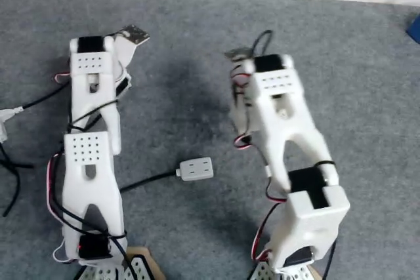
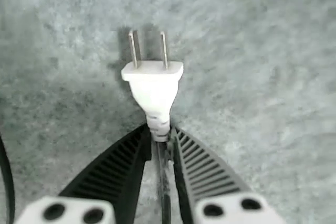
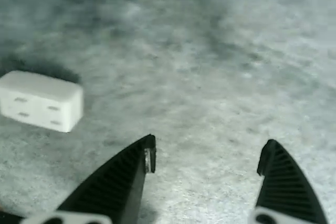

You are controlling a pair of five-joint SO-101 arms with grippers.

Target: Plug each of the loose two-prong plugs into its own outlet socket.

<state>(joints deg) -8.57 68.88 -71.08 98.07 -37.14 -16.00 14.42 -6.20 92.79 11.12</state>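
Note:
My left gripper [image 2: 160, 139] is shut on the neck of a white two-prong plug [image 2: 153, 83], just where the cord leaves it. The two metal prongs [image 2: 134, 49] point away from the gripper, above grey carpet. My right gripper [image 3: 209, 155] is open with nothing between its black fingers [image 3: 137, 167], hovering over the carpet. The white outlet socket block [image 3: 41, 101] lies off to one side of it, apart from the fingers. In the high view the socket block [image 1: 195, 168] lies on the carpet between the left arm [image 1: 92, 96] and the right arm [image 1: 282, 116], its black cord trailing toward the left arm's base.
A second white plug-like piece [image 1: 5, 116] on a black cable lies at the carpet's left edge. A blue object [image 1: 415, 28] pokes in at the far right. Open carpet lies between and beyond the arms.

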